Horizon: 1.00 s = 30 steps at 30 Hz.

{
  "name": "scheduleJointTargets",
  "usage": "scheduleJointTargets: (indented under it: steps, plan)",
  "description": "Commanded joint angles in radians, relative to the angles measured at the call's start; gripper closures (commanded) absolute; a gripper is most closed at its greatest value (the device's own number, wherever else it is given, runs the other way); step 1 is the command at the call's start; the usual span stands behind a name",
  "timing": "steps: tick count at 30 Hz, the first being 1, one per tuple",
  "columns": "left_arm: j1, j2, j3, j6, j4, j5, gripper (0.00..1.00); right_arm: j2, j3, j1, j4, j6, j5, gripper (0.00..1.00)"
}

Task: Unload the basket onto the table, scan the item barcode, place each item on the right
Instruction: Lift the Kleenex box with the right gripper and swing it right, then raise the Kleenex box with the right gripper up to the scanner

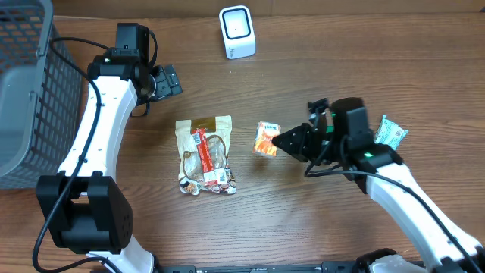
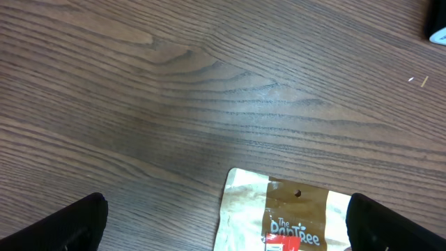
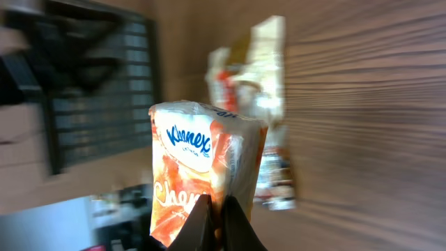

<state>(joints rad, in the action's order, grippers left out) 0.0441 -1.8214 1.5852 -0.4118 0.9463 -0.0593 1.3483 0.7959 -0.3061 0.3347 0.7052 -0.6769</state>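
My right gripper is shut on an orange Kleenex tissue pack, pinching its edge and holding it above the table's middle. In the right wrist view the pack stands upright between the shut fingers of that gripper; the view is blurred. The item's barcode is out of view. A white scanner stands at the back centre. My left gripper hangs open at the back left with nothing in it; in its wrist view the gripper has its jaws wide apart above a snack bag's top edge.
A beige and brown snack bag lies flat left of centre. A green packet lies at the right behind my right arm. A grey mesh basket fills the left edge.
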Motion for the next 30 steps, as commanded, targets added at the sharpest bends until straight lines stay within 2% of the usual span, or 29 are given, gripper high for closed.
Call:
scheduleJointTargets:
  steps: [1, 6, 9, 14, 18, 20, 26, 30]
  plan:
    - [0.003, 0.017, 0.022, -0.007, -0.002, 0.005, 0.0, 0.053, 0.004, -0.035, -0.012, -0.113, 0.089, 0.96]
    - [0.003, 0.017, 0.022, -0.007, -0.002, 0.005, 0.0, 0.066, 0.05, -0.039, 0.01, -0.113, 0.09, 0.96]
    - [0.003, 0.017, 0.022, -0.007, -0.002, 0.005, 0.0, 0.066, 0.156, -0.039, 0.104, -0.113, 0.116, 0.96]
    - [0.003, 0.017, 0.022, -0.007, -0.002, 0.005, 0.0, 0.075, 0.399, -0.039, 0.37, -0.189, 0.254, 0.96]
    - [0.003, 0.017, 0.022, -0.007, -0.002, 0.005, 0.0, 0.127, 0.645, -0.039, 0.558, -0.236, 0.33, 0.96]
    - [0.003, 0.017, 0.022, -0.007, -0.002, 0.005, 0.0, 0.202, 0.861, -0.039, 0.7, -0.268, 0.37, 0.96]
    - [0.003, 0.017, 0.022, -0.007, -0.002, 0.005, 0.0, 0.44, 1.371, -0.047, 0.959, -0.319, 0.512, 0.96]
    - [0.003, 0.017, 0.022, -0.007, -0.002, 0.005, 0.0, 0.569, 1.559, -0.072, 0.974, -0.38, 0.629, 0.96]
